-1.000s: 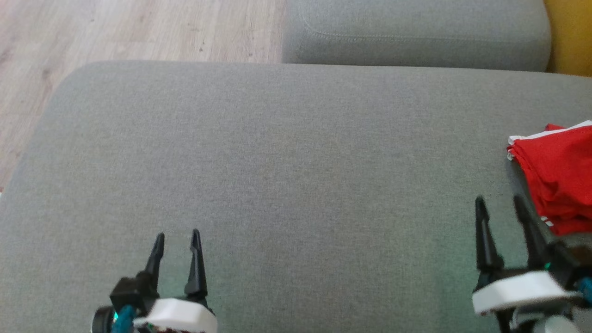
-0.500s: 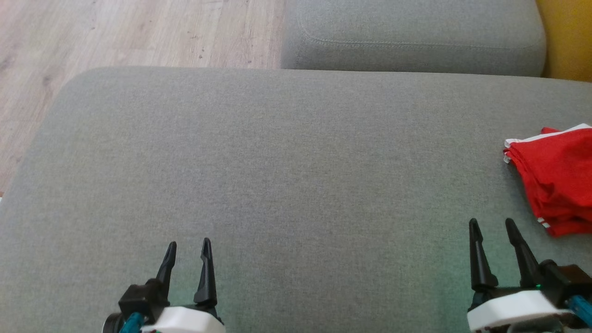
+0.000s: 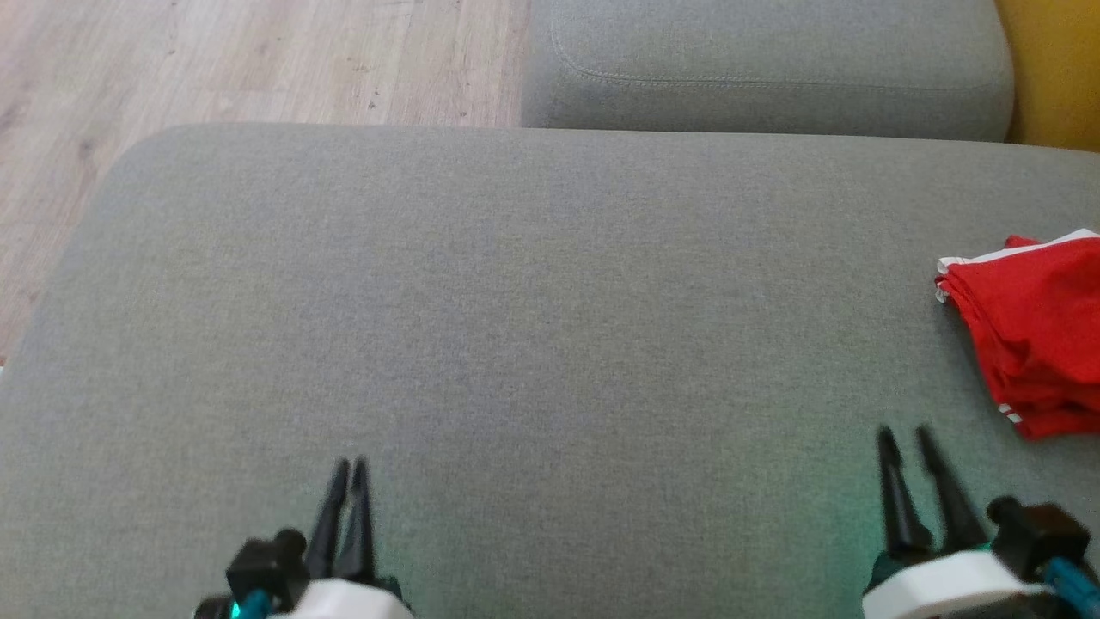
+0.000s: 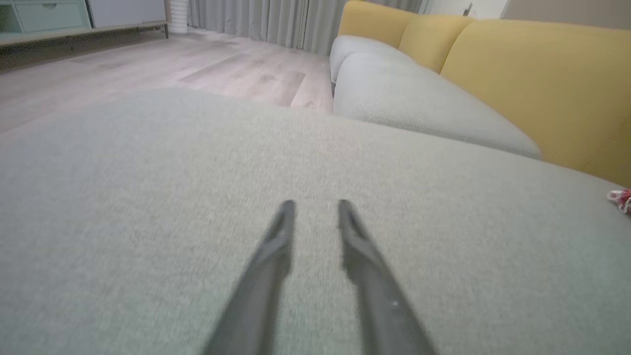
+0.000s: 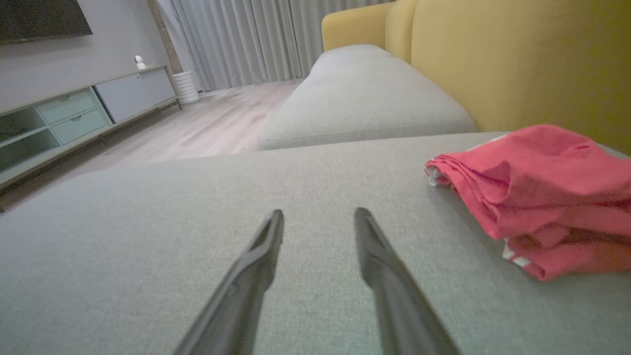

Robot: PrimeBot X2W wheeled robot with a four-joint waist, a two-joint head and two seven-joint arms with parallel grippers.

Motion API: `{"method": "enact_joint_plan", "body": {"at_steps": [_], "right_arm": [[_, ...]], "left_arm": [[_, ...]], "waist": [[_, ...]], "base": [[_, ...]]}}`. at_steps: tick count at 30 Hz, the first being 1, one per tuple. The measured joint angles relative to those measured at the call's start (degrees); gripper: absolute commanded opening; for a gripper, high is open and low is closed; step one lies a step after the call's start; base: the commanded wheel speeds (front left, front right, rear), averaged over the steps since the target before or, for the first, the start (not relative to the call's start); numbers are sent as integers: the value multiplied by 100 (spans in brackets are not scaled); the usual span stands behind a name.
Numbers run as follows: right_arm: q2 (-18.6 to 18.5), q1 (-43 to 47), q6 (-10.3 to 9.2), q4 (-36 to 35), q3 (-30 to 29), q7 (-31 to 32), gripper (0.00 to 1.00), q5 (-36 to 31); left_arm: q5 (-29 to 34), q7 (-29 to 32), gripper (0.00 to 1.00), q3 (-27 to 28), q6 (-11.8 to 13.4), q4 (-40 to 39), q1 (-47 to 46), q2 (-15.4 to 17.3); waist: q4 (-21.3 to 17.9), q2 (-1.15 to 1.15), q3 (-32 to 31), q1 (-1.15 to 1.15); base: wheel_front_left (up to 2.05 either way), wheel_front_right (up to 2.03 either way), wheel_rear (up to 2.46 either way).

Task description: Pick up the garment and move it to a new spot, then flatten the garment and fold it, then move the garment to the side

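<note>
The garment (image 3: 1035,331) is red with white trim and lies folded in a bundle at the right edge of the grey seat cushion (image 3: 550,301). It lies to the right of the fingers in the right wrist view (image 5: 542,197), and a small bit peeks in at the far right of the left wrist view (image 4: 622,199). My right gripper (image 3: 904,437) (image 5: 320,217) hovers over the cushion just left of and nearer than the garment, its fingers partly drawn together and empty. My left gripper (image 3: 349,468) (image 4: 315,207) is at the lower left, fingers narrowed to a slim gap, holding nothing.
A second grey cushion (image 3: 773,69) adjoins the far edge. A yellow backrest (image 5: 517,59) rises behind the garment on the right. Wooden floor (image 3: 215,60) lies past the cushion's left and far-left edges. A low cabinet (image 5: 74,118) stands across the room.
Both grippers have drawn back toward me and their fingers have narrowed, the left more than the right. The garment has not moved since half a second ago.
</note>
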Motion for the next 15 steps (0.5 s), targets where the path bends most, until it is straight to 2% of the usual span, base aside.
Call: {"method": "enact_joint_plan", "body": {"at_steps": [4,15], "right_arm": [[0,91,-1,341,5,5,0,24],[0,107,-1,371,7,108,0,794]], "left_arm": [[-43,4,0,-10,-4,280,191,-49],[-610,171,0,155,-154,277,224,-87]], "waist": [[-10,0,-1,0],[-76,0,-10,0]], "base": [[0,0,0],[0,0,0]]}}
